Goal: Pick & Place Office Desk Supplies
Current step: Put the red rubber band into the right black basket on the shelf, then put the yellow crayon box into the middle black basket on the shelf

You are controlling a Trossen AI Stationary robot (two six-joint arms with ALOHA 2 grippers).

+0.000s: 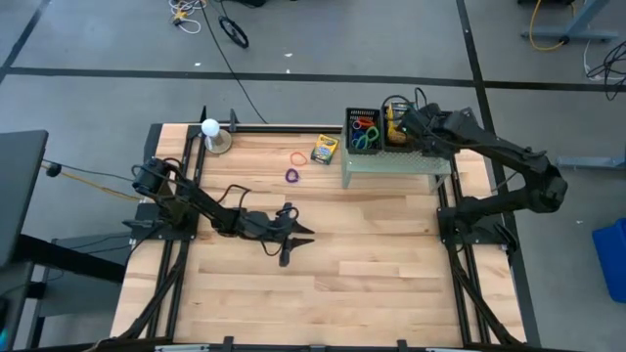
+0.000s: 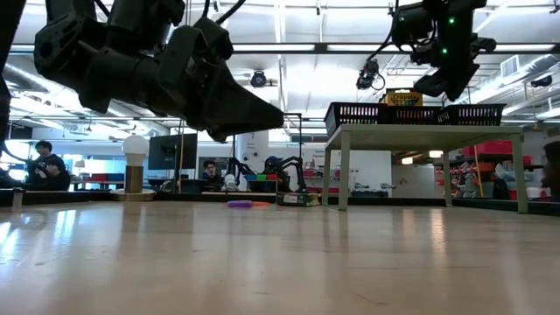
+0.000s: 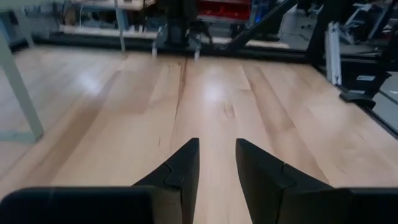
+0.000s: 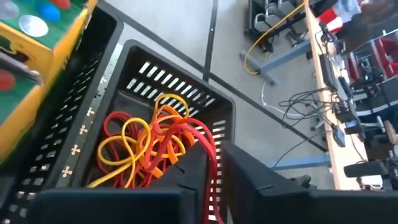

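- Right claw (image 4: 214,165) hangs over the black mesh bin (image 1: 364,132) on the pale green stand (image 1: 396,164), at about one o'clock on the worktop (image 1: 372,284); its fingers sit slightly parted, with a red rubber band (image 4: 205,146) running between them, though an actual pinch cannot be told.
- Tangled rubber bands (image 4: 146,146), yellow, orange and red, lie in that bin.
- A crayon box (image 1: 324,149), a purple ring (image 1: 291,175) and an orange loop (image 1: 297,156) lie on the worktop near twelve o'clock.
- Left claw (image 3: 216,163) hovers near centre, fingers slightly spread, empty.
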